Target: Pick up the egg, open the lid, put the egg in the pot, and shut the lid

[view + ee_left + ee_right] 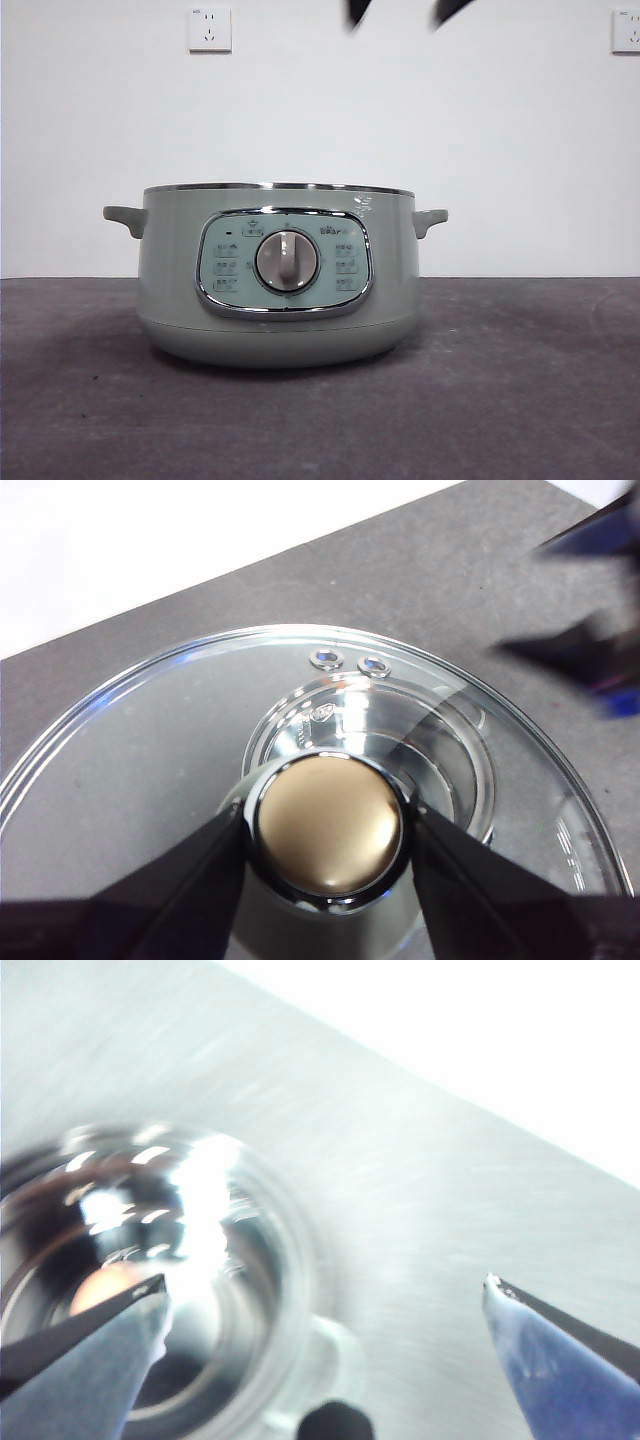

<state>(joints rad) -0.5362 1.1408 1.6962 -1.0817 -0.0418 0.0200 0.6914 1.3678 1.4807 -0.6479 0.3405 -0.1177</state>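
The sage-green pot (280, 275) stands in the middle of the table with no lid on it. My left gripper (330, 825) is shut on the knob (330, 840) of the glass lid (150, 740) and holds it out of the front view. My right gripper (325, 1282) hangs open above the pot's shiny inside (200, 1260). A blurred pale-orange egg (105, 1288) lies in there. Two black tips, spread apart at the top edge of the front view above the pot, fit that open right gripper (400, 10).
The grey table (520, 400) runs back to a white wall with two sockets (210, 30). The pot's side handles (125, 218) stick out on both sides. The other arm's blurred dark gripper (590, 650) shows beside the lid.
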